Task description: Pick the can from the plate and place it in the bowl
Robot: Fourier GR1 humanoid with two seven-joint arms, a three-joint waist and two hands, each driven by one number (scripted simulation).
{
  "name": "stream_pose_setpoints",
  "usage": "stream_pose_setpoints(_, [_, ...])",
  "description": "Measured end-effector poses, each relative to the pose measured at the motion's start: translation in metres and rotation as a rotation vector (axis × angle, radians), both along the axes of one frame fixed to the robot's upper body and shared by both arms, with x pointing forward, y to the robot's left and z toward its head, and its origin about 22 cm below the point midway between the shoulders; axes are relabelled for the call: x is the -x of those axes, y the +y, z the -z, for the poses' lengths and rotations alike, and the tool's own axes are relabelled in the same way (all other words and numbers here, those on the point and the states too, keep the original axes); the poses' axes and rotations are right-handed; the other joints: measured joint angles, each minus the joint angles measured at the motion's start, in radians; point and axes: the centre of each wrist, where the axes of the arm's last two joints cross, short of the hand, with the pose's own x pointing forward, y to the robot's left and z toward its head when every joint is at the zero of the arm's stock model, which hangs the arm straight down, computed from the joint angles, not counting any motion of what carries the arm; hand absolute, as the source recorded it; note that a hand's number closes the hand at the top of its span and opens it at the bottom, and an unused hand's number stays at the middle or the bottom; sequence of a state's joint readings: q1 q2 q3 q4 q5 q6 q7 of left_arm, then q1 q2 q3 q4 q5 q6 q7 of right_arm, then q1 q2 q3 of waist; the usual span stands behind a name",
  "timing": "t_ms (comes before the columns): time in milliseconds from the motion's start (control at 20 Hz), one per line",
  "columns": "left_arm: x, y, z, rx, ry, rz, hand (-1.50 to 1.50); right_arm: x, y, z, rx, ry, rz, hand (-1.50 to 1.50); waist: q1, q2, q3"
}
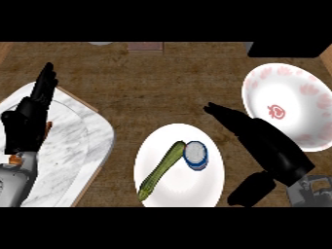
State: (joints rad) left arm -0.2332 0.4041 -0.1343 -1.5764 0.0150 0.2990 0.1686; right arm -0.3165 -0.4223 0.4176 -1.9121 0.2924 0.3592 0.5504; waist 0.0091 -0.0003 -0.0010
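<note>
Item: can (195,155), short and cylindrical, blue side wall with a pale flat top, standing upright on the right half of a plain white round plate (197,194); it has not been lifted. Touching or just beside it on its left lies a long green vegetable (161,171), slender, slightly bent and matte, running diagonally across the plate; its nearness probably narrows access from that side. Destination: bowl (319,104), white, glossy, with a red floral pattern around the inner wall and a red mark at the centre, set up and to the right of the plate, apart from it and holding nothing. Right hand (265,143), black, fingers straight and unclenched with the thumb spread low, grasps nothing; it hangs between plate and bowl, just right of the can, placed, in my judgement, to close on the can from its free side. Left hand (28,119), black, fingers straight and raised, rests at the view's left over a marble-patterned tray (89,141), grey-veined with rounded corners. Surface: wooden counter (147,92), brown, coarse-grained.
</note>
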Motion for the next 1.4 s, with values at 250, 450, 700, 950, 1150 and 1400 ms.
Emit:
stream_pose_setpoints(250, [0.001, 0.001, 0.003, 0.005, -0.004, 0.002, 0.00, -0.013, 0.024, 0.006, 0.100, 0.078, -0.028, -1.50, 0.000, 0.000, 0.000])
stream_pose_setpoints(450, [0.001, -0.003, 0.007, 0.008, -0.003, -0.003, 0.00, -0.016, 0.045, 0.018, 0.201, 0.138, -0.011, -1.50, -0.003, 0.000, 0.000])
stream_pose_setpoints(700, [0.003, 0.004, 0.003, 0.004, 0.000, -0.005, 0.00, -0.018, 0.055, 0.043, 0.261, 0.175, 0.013, -1.50, -0.005, 0.000, 0.001])
stream_pose_setpoints(950, [-0.001, 0.000, 0.001, 0.004, -0.004, -0.011, 0.00, -0.028, 0.061, 0.065, 0.269, 0.183, 0.023, -1.50, -0.006, 0.001, 0.001])
stream_pose_setpoints(1150, [-0.001, 0.000, 0.001, 0.001, -0.007, -0.009, 0.00, -0.035, 0.055, 0.078, 0.266, 0.195, 0.023, -1.50, -0.007, 0.000, 0.001])
stream_pose_setpoints(1400, [0.002, -0.002, 0.008, 0.002, -0.005, -0.007, 0.00, -0.044, 0.062, 0.098, 0.258, 0.201, 0.014, -1.50, -0.006, 0.001, 0.001])
